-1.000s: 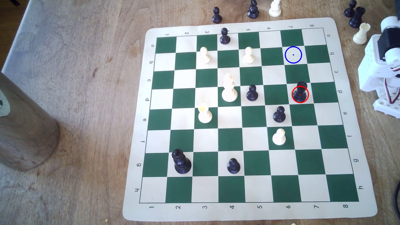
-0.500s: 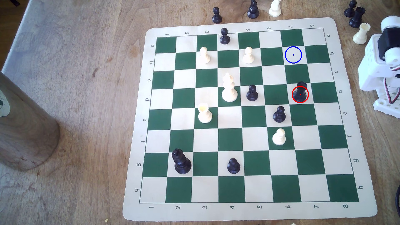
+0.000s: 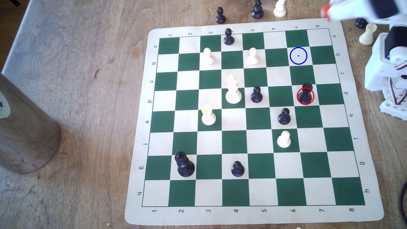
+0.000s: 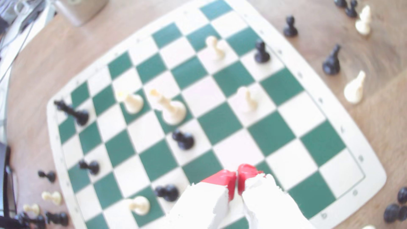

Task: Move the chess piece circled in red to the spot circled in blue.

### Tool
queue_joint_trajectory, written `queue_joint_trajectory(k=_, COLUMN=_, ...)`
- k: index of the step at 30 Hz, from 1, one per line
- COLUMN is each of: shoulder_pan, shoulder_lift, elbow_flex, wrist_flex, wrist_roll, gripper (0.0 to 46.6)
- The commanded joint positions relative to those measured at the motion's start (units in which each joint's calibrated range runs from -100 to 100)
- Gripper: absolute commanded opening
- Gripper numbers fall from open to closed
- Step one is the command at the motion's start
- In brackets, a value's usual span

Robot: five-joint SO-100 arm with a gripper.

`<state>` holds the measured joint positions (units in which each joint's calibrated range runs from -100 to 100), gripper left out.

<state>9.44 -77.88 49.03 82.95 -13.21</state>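
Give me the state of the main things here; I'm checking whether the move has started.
black rook: upright on its red-ringed square, untouched.
blue-ringed square: vacant.
gripper: shut, holding nothing, above the board.
black king: upright.
white king: upright.

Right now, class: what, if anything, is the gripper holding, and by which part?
Nothing. In the wrist view the gripper has its red tips closed together with nothing between them, and the black rook stands alone on its red-ringed square.
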Motion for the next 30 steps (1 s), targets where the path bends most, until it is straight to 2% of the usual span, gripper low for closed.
queue_joint_trajectory(k=1, shoulder_pan=-2.28, shoulder_lift=13.96, elbow_flex=-2.97, wrist_flex=0.51, wrist_roll=-5.37, gripper=1.4)
queue_joint_trajectory(k=2, shoulder_pan=-3.93, shoulder_lift=16.84, elbow_flex=-2.70, wrist_flex=0.43, wrist_roll=-7.37, gripper=1.5)
queue_joint_trajectory(k=4, shoulder_pan=-5.96, shoulder_lift=19.73, elbow_flex=-2.52, wrist_flex=0.75, wrist_roll=-9.28, gripper=3.6)
queue_joint_trajectory(k=6, shoulder_pan=-7.91, shoulder_lift=21.09, elbow_flex=-1.43, wrist_flex=0.75, wrist_roll=-10.60, gripper=8.0)
queue_joint_trajectory(k=7, shoulder_pan=-9.24, shoulder_lift=20.66, elbow_flex=0.65, wrist_flex=-0.31, wrist_roll=-11.67, gripper=14.0)
queue_joint_trajectory(k=11, shoulder_pan=-9.17, shoulder_lift=21.34, elbow_flex=4.92, wrist_flex=-3.83, wrist_roll=-11.48, gripper=18.9)
queue_joint_trajectory(k=23, shoulder_pan=-9.79, shoulder_lift=28.98, elbow_flex=10.26, wrist_flex=-10.63, wrist_roll=-10.84, gripper=16.3)
queue_joint_trajectory(k=30, shoulder_pan=-13.15, shoulder_lift=33.91, elbow_flex=9.72, wrist_flex=-13.33, wrist_roll=-12.16, gripper=16.2)
